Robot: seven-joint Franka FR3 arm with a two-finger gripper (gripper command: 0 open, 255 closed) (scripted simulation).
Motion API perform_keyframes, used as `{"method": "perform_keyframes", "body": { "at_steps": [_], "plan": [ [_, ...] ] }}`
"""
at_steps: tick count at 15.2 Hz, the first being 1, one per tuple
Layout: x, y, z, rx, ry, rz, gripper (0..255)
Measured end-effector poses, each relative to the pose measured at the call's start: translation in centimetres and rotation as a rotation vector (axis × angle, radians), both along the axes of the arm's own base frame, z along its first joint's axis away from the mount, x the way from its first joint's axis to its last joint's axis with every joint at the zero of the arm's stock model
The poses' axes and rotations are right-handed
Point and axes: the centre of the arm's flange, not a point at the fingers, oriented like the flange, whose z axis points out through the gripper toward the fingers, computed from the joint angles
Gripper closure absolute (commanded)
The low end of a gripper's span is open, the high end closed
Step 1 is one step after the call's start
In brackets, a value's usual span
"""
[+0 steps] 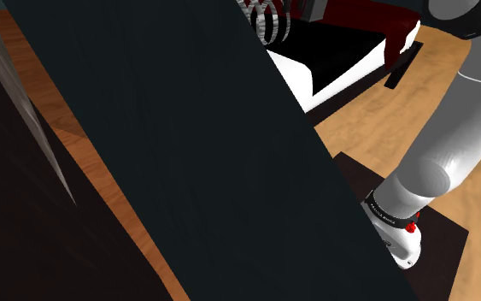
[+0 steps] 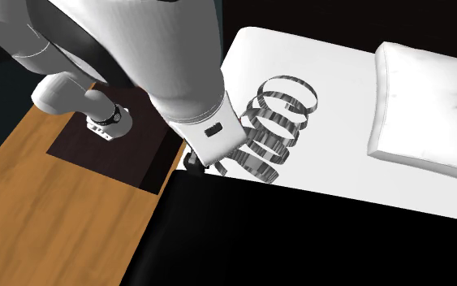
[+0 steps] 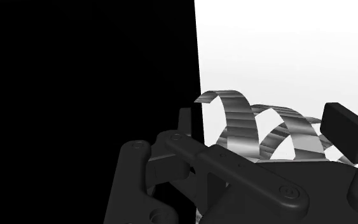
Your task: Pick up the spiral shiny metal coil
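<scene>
The coil (image 2: 271, 130) lies on its side on a white surface (image 2: 324, 65), close to this surface's edge, where a black area (image 2: 299, 244) begins. In the second exterior view its rings run from the arm's hand up and toward the right. It is of shiny grey metal bands with dark stripes.

In the wrist view the coil (image 3: 238, 124) sits between the two fingers of the gripper (image 3: 265, 124). The claw is wide, one finger (image 3: 348, 127) on each side of the coil. By the other finger a thin gap shows, so the coil is not clasped.

The arm (image 2: 178, 73) comes down over the near end of the coil. A white cushion (image 2: 425, 106) lies on the same surface, well apart from the coil, toward that view's right. The floor (image 2: 48, 211) is of wood, and a dark mat (image 2: 129, 158) lies on it under the arm's base.

In the shoulder view a big dark panel (image 1: 187, 154) stands in front, and the coil (image 1: 268, 26) shows just past its right edge.
</scene>
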Motion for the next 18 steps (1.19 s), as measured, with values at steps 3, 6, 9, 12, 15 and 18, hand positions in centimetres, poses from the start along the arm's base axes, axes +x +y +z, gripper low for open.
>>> {"method": "perform_keyframes", "body": {
  "at_steps": [3, 6, 9, 12, 15, 18],
  "plan": [
    [0.7, -0.4, -0.7, 0.004, -0.004, -0.001, 0],
    [0.8, -0.5, -2.2, 0.005, -0.005, -0.001, 0],
    [0.8, -0.5, -3.4, 0.005, -0.005, -0.001, 255],
    [0.8, -0.5, -3.5, 0.005, -0.006, -0.001, 255],
    [0.8, -0.5, -3.5, 0.005, -0.006, -0.001, 255],
    [0.8, -0.5, -3.5, 0.005, -0.006, -0.001, 255]
  ]
}}
